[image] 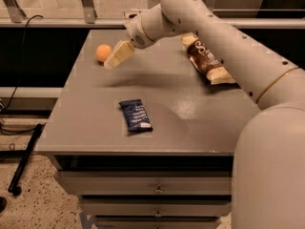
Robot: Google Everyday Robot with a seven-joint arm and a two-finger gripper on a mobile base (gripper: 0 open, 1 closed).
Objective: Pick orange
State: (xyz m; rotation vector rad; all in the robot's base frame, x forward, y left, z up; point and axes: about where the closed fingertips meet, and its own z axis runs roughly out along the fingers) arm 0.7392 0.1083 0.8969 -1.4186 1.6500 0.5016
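Note:
The orange (103,52) is a small round fruit at the far left of the grey table (95,123). My gripper (114,59) hangs just right of the orange, its cream fingers pointing down and left, close to the fruit and a little above the tabletop. It holds nothing that I can see. A dark blue snack bar wrapper (135,115) lies near the table's front middle.
A brown chip bag (208,61) lies at the far right of the table. My white arm (214,37) spans the table from the right. Drawers (157,190) sit under the top. A black cable (24,37) and a dark pole (24,161) are at the left.

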